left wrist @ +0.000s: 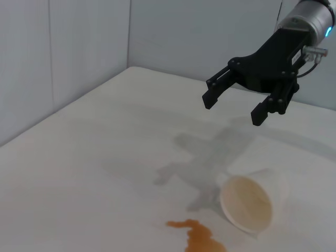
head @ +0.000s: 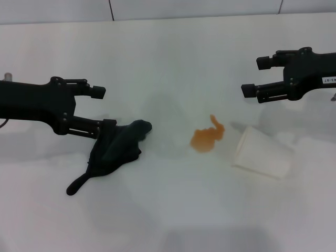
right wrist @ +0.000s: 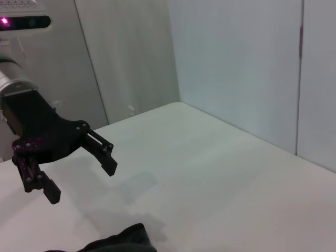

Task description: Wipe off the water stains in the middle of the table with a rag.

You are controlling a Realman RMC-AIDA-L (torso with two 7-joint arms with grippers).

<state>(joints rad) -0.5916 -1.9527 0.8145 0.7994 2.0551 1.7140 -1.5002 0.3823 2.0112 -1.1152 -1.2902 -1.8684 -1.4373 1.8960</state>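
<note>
- The orange-brown translucent liquid blotch (head: 206, 138) sits mid-desk, beside a tipped white paper cup (head: 261, 153).
- The dark green-black soft rag (head: 116, 148) lies left, under the left claw (head: 101, 108), fingers apart.
- The right claw (head: 253, 76) hovers spread.
- Grip the rag firmly, then sweep across without nudging the cup.

One rag (head: 119, 148), one cup (head: 261, 153), one stain (head: 208, 137).
</note>
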